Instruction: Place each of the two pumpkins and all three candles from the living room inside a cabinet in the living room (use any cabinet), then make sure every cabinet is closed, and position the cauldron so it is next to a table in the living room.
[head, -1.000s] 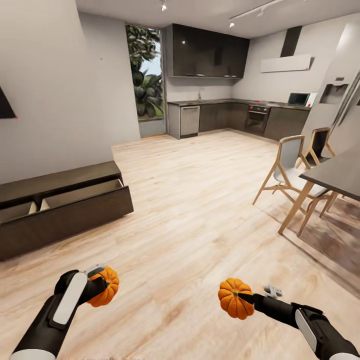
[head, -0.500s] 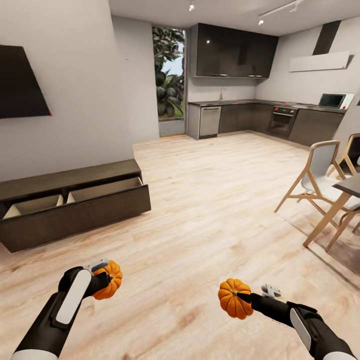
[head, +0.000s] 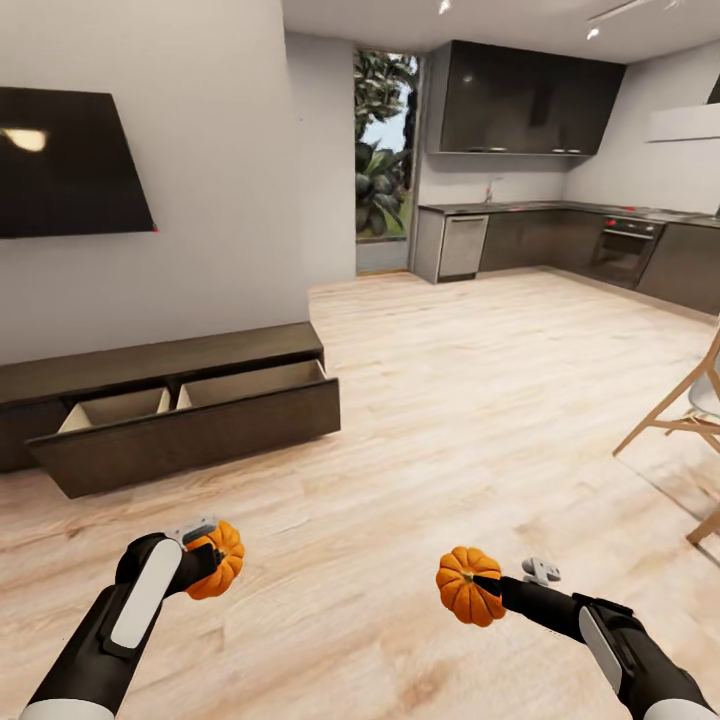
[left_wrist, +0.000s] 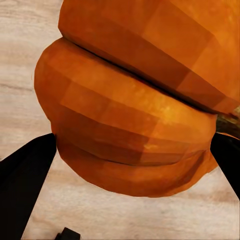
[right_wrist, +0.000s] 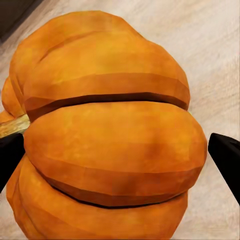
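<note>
I held one pumpkin clamped in my left fingers, low over the wooden floor, and the other pumpkin gripped in my right fingers, well apart from the first. Ahead on my left stood the cabinet against the wall, its drawer pulled open, pale inside, under a dark screen.

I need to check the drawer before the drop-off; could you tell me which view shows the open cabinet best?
The head view: the cabinet stands against the wall under the TV, its drawer pulled out and its pale interior exposed. In the wrist views, pumpkins sit close to the lens and I can make out no cabinet.
</note>
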